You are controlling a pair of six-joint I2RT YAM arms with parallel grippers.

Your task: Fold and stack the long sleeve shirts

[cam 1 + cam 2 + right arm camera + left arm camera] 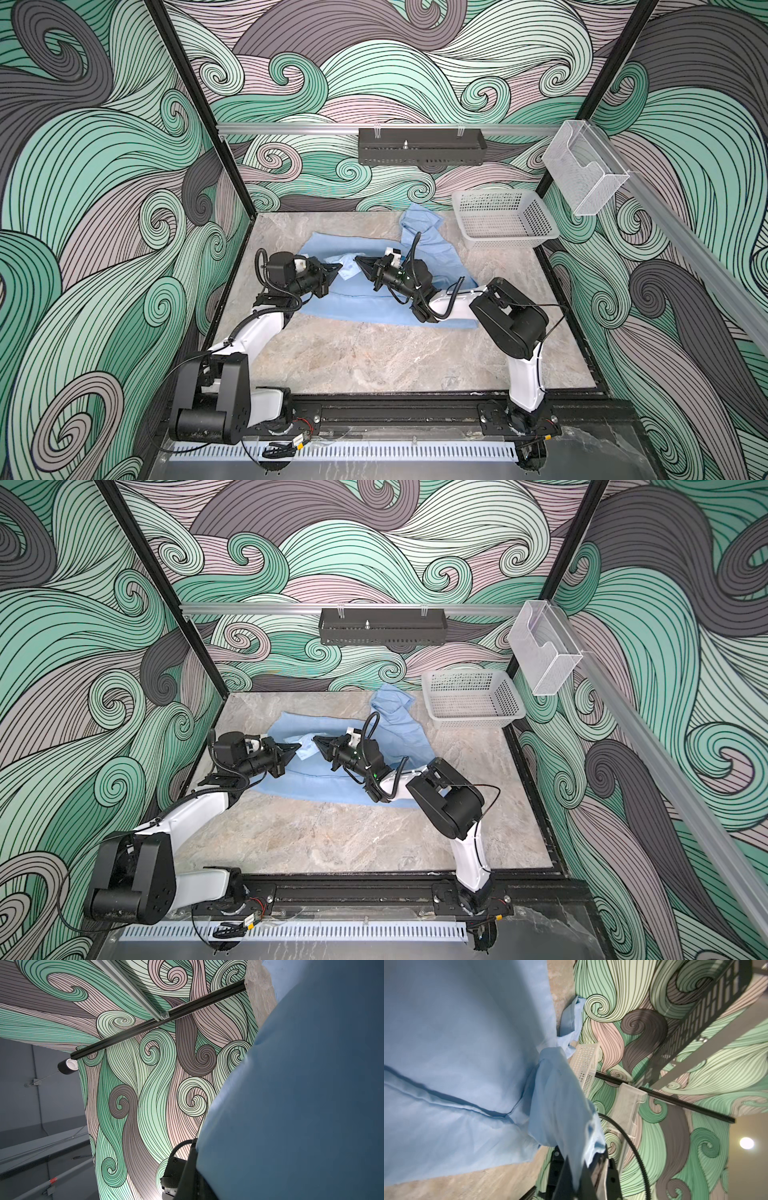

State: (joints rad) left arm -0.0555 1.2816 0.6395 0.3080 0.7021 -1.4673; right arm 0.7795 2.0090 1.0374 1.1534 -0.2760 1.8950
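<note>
1. A light blue shirt (316,788) lies spread on a marble-patterned table (332,845).
2. The left gripper (296,748) and right gripper (318,740) face each other across a raised pale fold.
3. A white perforated basket (473,722) stands back right, near one sleeve.

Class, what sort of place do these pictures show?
Probably a laundry-folding robot test cell: left arm and right arm bolted to a front rail, swirl-printed walls enclosing a marble-look table, and a light blue shirt near a perforated plastic basket.

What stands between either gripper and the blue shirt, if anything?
Nothing visible. The left gripper is shut on a raised fold of the shirt, and the right gripper has its tip at that same fold.
</note>
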